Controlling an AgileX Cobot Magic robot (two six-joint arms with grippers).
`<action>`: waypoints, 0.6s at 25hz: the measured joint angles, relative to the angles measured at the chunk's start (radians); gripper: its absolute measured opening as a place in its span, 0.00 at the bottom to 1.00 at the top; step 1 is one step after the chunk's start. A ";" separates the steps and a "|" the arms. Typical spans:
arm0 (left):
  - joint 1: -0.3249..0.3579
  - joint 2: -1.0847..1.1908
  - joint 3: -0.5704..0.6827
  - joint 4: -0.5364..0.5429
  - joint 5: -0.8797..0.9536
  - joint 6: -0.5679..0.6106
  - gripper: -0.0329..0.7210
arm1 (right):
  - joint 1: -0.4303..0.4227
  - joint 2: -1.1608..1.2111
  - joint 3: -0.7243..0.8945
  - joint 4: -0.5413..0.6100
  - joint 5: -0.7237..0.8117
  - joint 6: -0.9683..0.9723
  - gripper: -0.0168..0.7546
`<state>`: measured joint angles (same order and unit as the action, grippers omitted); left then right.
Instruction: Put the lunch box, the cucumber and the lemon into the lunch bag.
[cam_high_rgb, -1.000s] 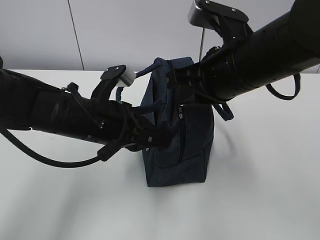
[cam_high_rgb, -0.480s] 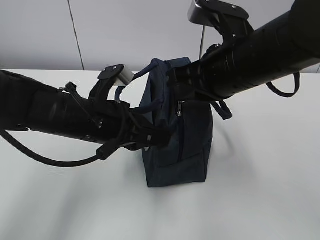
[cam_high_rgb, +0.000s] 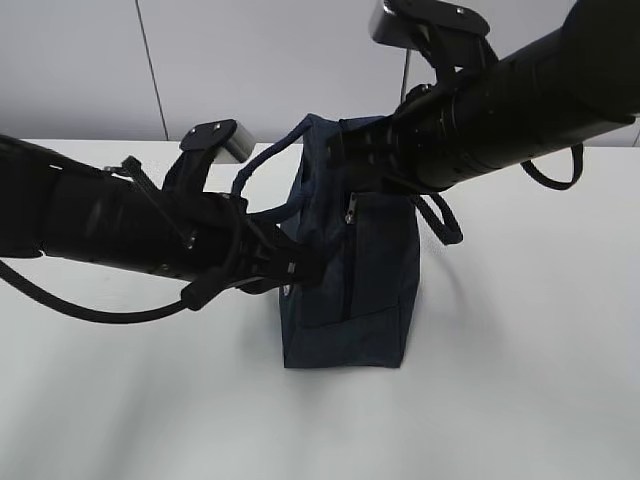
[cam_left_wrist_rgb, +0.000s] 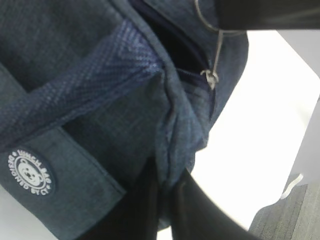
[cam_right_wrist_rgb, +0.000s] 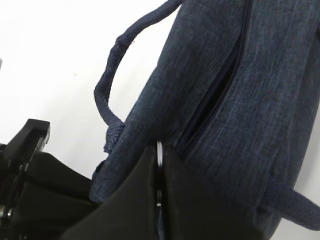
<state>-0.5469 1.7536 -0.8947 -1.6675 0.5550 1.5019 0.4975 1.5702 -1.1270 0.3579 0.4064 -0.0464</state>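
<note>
The dark navy lunch bag (cam_high_rgb: 355, 280) stands upright in the middle of the white table, its zipper (cam_high_rgb: 347, 275) running down the near end. My left gripper (cam_high_rgb: 300, 268) is shut on a fold of the bag's fabric (cam_left_wrist_rgb: 172, 150) at its left edge. My right gripper (cam_high_rgb: 352, 185) is shut on the silver ring pull (cam_right_wrist_rgb: 159, 152) near the top of the bag. The ring pull also shows in the left wrist view (cam_left_wrist_rgb: 212, 50), at the upper right, far from the round white logo (cam_left_wrist_rgb: 30, 172). The lunch box, cucumber and lemon are out of view.
The white table (cam_high_rgb: 520, 380) spreads around the bag. A loop handle (cam_high_rgb: 270, 160) arches at the bag's left top and another (cam_high_rgb: 440, 215) hangs on the right. A grey wall stands behind.
Both arms and the bag have shifted a little to the left. The zipper slider still sits at about the same height on the bag's end, and the bag stands much as before.
</note>
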 joint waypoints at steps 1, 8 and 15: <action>0.000 0.000 0.008 -0.002 -0.002 -0.001 0.04 | 0.000 0.002 0.000 -0.005 -0.001 0.000 0.02; 0.000 -0.017 0.047 -0.034 -0.023 -0.004 0.04 | 0.000 0.004 0.000 -0.007 -0.014 0.000 0.02; 0.000 -0.071 0.055 -0.025 -0.097 -0.004 0.04 | 0.000 0.004 0.000 -0.007 -0.044 0.000 0.02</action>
<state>-0.5469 1.6822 -0.8400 -1.6923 0.4584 1.4982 0.4975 1.5741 -1.1270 0.3505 0.3623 -0.0464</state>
